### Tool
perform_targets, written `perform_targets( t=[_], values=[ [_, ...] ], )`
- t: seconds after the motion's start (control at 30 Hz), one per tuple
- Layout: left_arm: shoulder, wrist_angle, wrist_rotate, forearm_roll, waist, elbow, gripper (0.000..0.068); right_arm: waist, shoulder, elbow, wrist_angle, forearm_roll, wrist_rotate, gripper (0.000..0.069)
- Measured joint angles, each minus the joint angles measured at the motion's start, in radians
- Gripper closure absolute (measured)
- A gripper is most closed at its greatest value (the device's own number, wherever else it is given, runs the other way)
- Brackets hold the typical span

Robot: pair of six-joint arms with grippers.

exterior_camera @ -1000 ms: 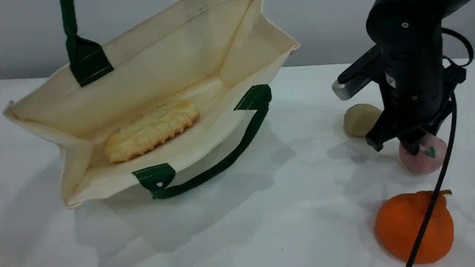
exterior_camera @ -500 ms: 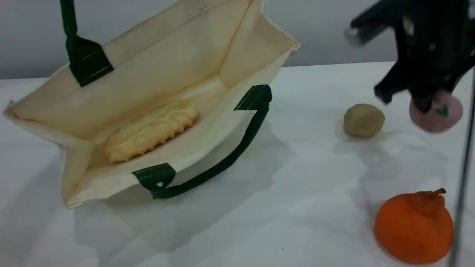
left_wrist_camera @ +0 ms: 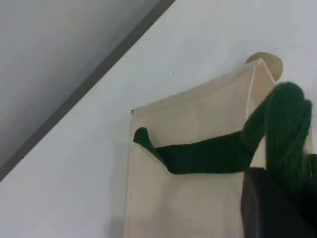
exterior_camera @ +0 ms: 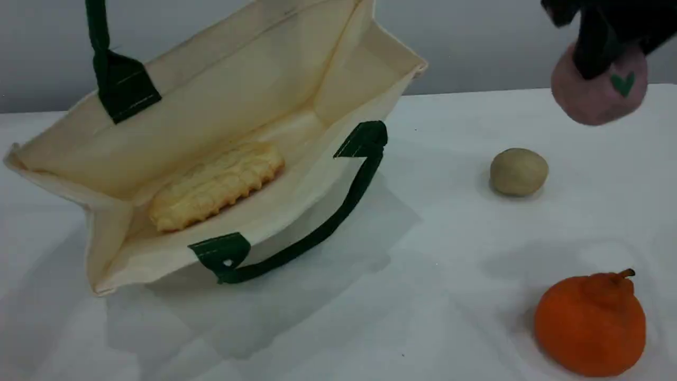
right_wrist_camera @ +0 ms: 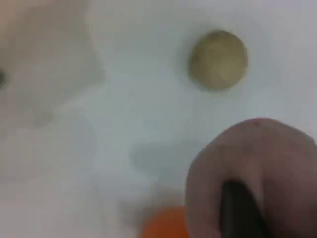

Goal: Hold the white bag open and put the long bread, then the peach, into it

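Note:
The white bag [exterior_camera: 222, 100] lies open at the left of the table, its mouth facing the camera. The long bread [exterior_camera: 217, 185] rests inside it on the lower wall. One green handle [exterior_camera: 97, 32] rises out of the top edge; in the left wrist view that handle [left_wrist_camera: 208, 156] runs taut into my left gripper [left_wrist_camera: 285, 198], which is shut on it. At the top right my right gripper [exterior_camera: 597, 53] is shut on the peach [exterior_camera: 592, 103], held well above the table. The peach [right_wrist_camera: 257, 163] fills the lower right of the right wrist view.
A tan ball [exterior_camera: 518, 172] sits on the table right of the bag. An orange stemmed fruit [exterior_camera: 589, 323] stands at the front right. The bag's second handle [exterior_camera: 317, 235] lies loose on the table in front of the bag.
The right gripper has lifted the peach off the table from beside the tan ball, up toward the top right. The bag, the bread and the left arm's hold have not moved.

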Motion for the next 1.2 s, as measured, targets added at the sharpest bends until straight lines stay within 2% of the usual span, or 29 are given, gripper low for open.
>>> perform_targets(
  t=[0.13, 0.2, 0.37, 0.47, 0.77, 0.93, 1.03, 1.2],
  values=[
    [0.000, 0.000, 0.000, -0.006, 0.000, 0.000, 0.0584, 0.113, -0.091, 0.030, -0.017, 0.067, -0.045, 0.0458],
    [0.000, 0.000, 0.000, -0.006, 0.000, 0.000, 0.0584, 0.186, -0.109, 0.031, -0.065, 0.100, -0.048, 0.0458],
    [0.000, 0.000, 0.000, -0.007, 0.000, 0.000, 0.0584, 0.349, -0.077, 0.031, -0.183, 0.117, -0.045, 0.0458],
    [0.000, 0.000, 0.000, -0.017, 0.000, 0.000, 0.0584, 0.397, -0.034, 0.031, -0.267, 0.136, -0.042, 0.0458],
    [0.000, 0.000, 0.000, -0.033, 0.000, 0.000, 0.0584, 0.397, 0.149, 0.026, -0.552, 0.138, -0.041, 0.0458],
    [0.000, 0.000, -0.004, -0.033, 0.000, 0.000, 0.0584, 0.396, 0.274, -0.036, -0.695, 0.131, -0.041, 0.0458],
    [0.000, 0.000, -0.016, -0.033, 0.000, 0.000, 0.0584, 0.390, 0.357, -0.108, -0.692, 0.110, -0.047, 0.0458],
    [0.000, 0.000, -0.019, -0.033, 0.000, 0.000, 0.0584, 0.352, 0.472, -0.207, -0.617, 0.078, -0.048, 0.0458]
  ],
)
